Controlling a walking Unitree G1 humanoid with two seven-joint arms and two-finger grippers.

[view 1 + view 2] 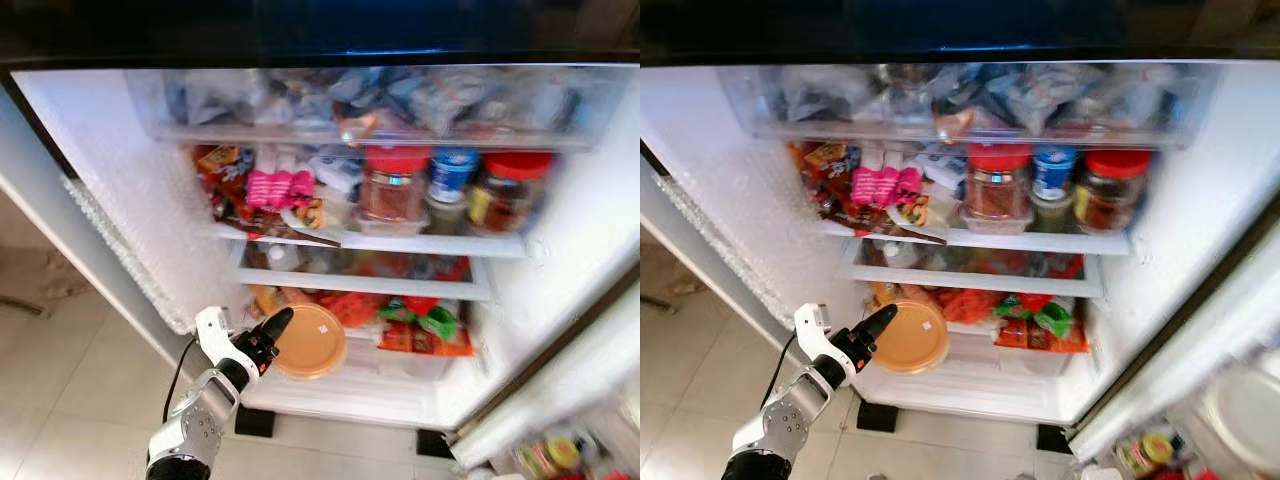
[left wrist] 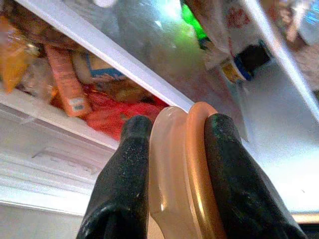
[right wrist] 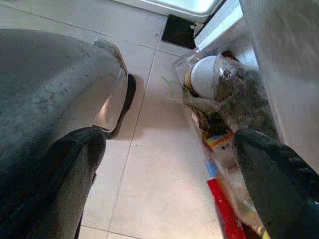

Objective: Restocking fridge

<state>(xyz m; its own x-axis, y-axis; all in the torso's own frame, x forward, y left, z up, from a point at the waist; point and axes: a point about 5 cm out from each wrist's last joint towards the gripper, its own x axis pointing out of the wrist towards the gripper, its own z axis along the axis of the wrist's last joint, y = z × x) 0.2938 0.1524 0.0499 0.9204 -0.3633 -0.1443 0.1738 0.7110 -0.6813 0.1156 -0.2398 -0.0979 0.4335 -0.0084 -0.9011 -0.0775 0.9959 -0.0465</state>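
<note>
The fridge (image 1: pixel 130 200) stands open before me. My left gripper (image 1: pixel 272 332) is shut on a round tan container with an orange lid (image 1: pixel 311 341), held on edge in front of the lower shelf (image 1: pixel 360 285). In the left wrist view the two black fingers (image 2: pixel 124 174) clamp the container's rim (image 2: pixel 182 174) from both sides. Behind it lie red and green packets (image 1: pixel 420 320). My right gripper (image 3: pixel 169 144) hangs open over the tiled floor, with nothing between its fingers (image 3: pixel 75 164).
Red-lidded jars (image 1: pixel 395 185) and a blue-lidded jar (image 1: pixel 452 175) crowd the middle shelf beside pink packs (image 1: pixel 280 188). The top drawer (image 1: pixel 380 100) is full of bags. The fridge door (image 1: pixel 560 390) swings out at right, its bin (image 3: pixel 209 84) holding bottles and packets.
</note>
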